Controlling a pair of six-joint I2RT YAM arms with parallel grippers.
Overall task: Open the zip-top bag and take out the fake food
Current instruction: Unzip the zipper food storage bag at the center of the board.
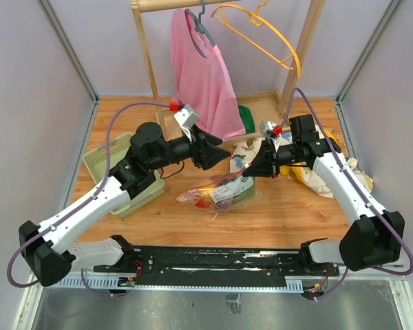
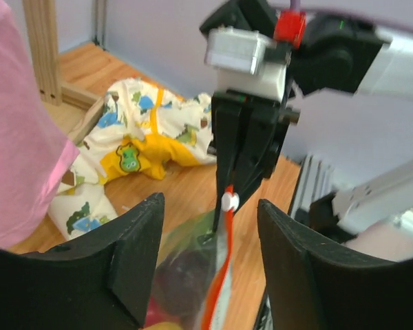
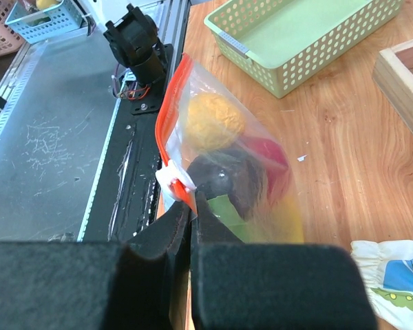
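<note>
Right pincer (image 3: 191, 227) is pressed together on the zipper strip (image 3: 166, 117) of the zip-top bag (image 3: 258, 134), right at the white slider (image 3: 173, 180). It holds that end up while the rest sags onto the bench (image 1: 275, 213), mid-bench between my two arms. Left pincer (image 2: 210, 265) is spread and holding nothing. In its wrist view the strip runs down between its fingers (image 2: 134, 254), clear of both. Fake food is all inside the bag: an orange-yellow piece (image 3: 210, 122), a dark purple one (image 3: 224, 180), and red (image 3: 270, 157) behind. My read is that the bag is not open yet and the step in hand is getting a second grip. I'd close left on the strip just past the slider, not on the slider itself. Then I'd draw the two apart in line with the strip, keeping it taut and straight. A sideways pull will likely jam the slider or slip the thin film. I can't tell exactly how much strip right has, so load it slowly.
</note>
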